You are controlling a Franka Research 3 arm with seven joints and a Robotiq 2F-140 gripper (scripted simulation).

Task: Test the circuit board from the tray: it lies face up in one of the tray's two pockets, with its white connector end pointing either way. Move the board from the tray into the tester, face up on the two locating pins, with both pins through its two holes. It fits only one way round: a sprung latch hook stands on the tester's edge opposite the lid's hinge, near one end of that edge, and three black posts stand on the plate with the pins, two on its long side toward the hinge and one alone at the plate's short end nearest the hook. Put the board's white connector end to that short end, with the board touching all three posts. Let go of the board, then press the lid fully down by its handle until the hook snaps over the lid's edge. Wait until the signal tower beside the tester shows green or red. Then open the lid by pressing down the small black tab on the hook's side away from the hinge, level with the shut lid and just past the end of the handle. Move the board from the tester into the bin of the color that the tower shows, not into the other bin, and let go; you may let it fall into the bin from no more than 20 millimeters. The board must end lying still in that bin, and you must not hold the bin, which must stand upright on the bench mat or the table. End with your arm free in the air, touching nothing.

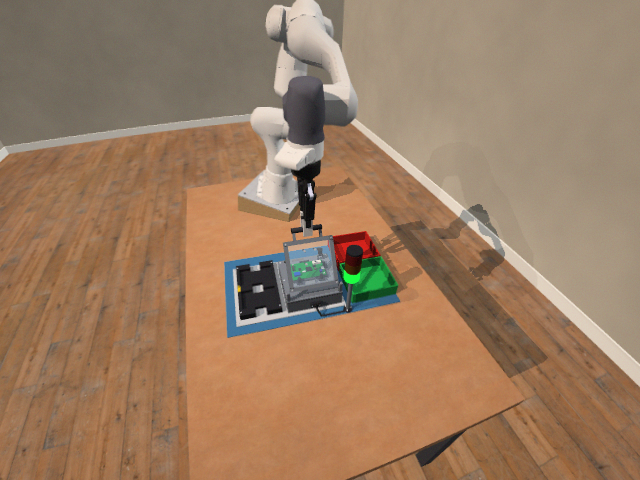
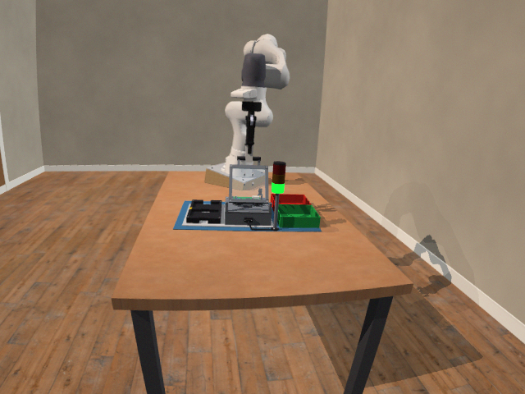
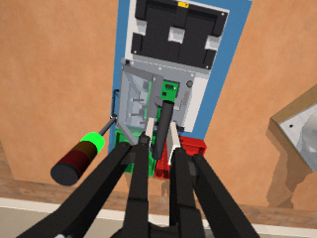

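Note:
The green circuit board lies in the tester under the clear lid, which stands raised and tilted. The board also shows in the wrist view. The signal tower glows green. My gripper hangs straight down at the lid's black handle. Its fingers stand narrow, and in the wrist view the handle bar runs between the fingertips. I cannot tell whether they touch it. The black tray has both pockets empty.
The green bin stands right of the tower, with the red bin behind it. All sit on the blue mat. The robot base is at the back of the table.

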